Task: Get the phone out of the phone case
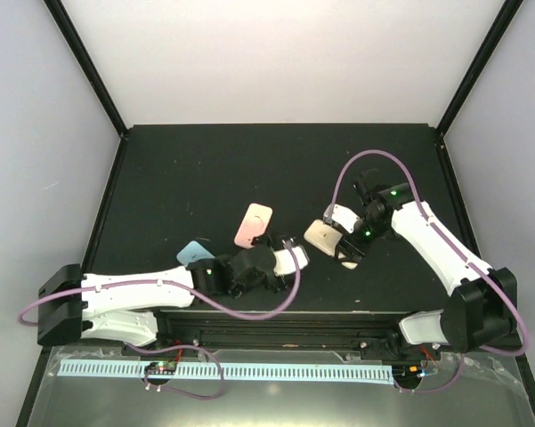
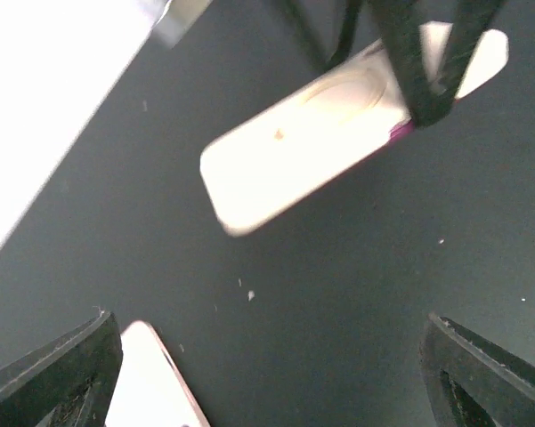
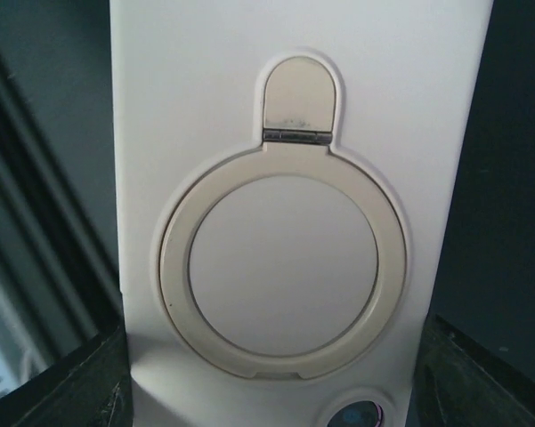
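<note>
The overhead view is brightly and evenly lit: the white walls are washed pale and the black counter is rendered matte, with only faint shadows. The left wrist view is smeared by motion blur, the phone case softened, and the upper left corner blown out white. The right wrist view is sharp, its lower corners dark.
</note>
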You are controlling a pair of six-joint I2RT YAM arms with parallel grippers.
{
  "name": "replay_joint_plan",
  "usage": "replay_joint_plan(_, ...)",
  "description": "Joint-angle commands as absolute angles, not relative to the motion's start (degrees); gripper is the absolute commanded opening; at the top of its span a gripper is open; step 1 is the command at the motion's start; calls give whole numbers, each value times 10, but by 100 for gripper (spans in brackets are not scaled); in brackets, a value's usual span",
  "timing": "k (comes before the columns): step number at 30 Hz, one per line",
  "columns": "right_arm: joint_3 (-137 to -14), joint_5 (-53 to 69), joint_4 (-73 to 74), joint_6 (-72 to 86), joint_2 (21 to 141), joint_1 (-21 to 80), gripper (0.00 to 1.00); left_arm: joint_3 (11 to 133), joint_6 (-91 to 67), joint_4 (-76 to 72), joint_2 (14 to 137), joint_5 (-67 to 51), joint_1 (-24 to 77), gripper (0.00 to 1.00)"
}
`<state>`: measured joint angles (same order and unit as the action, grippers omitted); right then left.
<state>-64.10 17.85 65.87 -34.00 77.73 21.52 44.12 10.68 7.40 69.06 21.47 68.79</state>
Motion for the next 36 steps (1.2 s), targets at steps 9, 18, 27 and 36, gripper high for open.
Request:
replay_joint_plan(9, -635, 301, 774, -425, 748, 288, 47, 452, 479, -60, 753, 332, 815, 75)
replay_joint_plan(18, -635, 324, 787, -426, 747, 305, 48, 488, 518, -15, 819, 329, 815, 56)
replay_joint_plan(27, -644, 335, 808, -439, 751, 318, 61, 489, 536, -52, 840, 364, 816, 17)
replay_joint_plan(36, -765, 327, 863, -465, 695, 316, 100, 492, 334, -8, 801, 346, 791, 7)
